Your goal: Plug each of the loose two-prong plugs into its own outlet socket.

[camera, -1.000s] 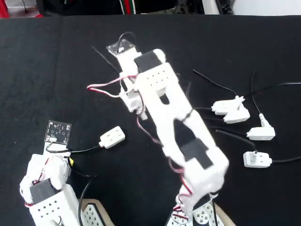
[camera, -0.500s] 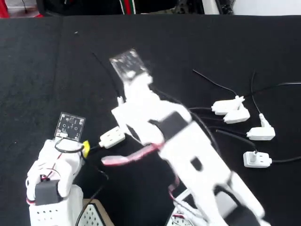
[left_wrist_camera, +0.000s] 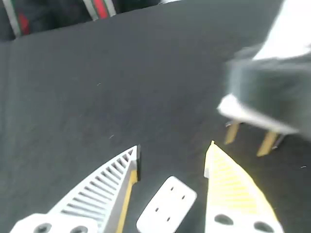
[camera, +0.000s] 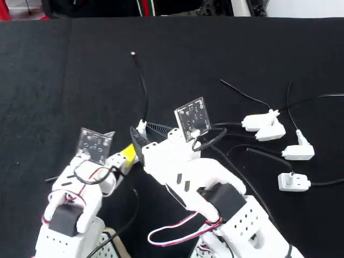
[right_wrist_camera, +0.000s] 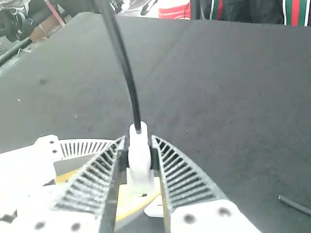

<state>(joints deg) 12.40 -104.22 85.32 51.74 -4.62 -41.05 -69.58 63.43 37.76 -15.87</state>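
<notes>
Nearest the arm bases, the left pincer (left_wrist_camera: pixel 173 147) stands partly open and holds nothing. Its white finger (left_wrist_camera: pixel 102 189) and yellow finger (left_wrist_camera: pixel 228 184) sit on either side of the white outlet socket (left_wrist_camera: pixel 166 208) without touching it. The socket lies flat on the counter (left_wrist_camera: pixel 73 97), slots up, its long axis running a little askew along the gap between the fingers.

Just beyond the yellow fingertip, the right pincer (right_wrist_camera: pixel 139 140) is clenched on a white 2-prong plug (right_wrist_camera: pixel 139 162), gripping its body from both sides. The 2 brass prongs (left_wrist_camera: pixel 267 143) point down toward the counter, apart from the socket and not in it.

A black cord (camera: pixel 143 91) leaves the back of the plug and runs across the black counter toward its far edge. Well apart on the right side lie 4 other white fittings (camera: pixel 293 182) on black cords, near that edge of the counter.
</notes>
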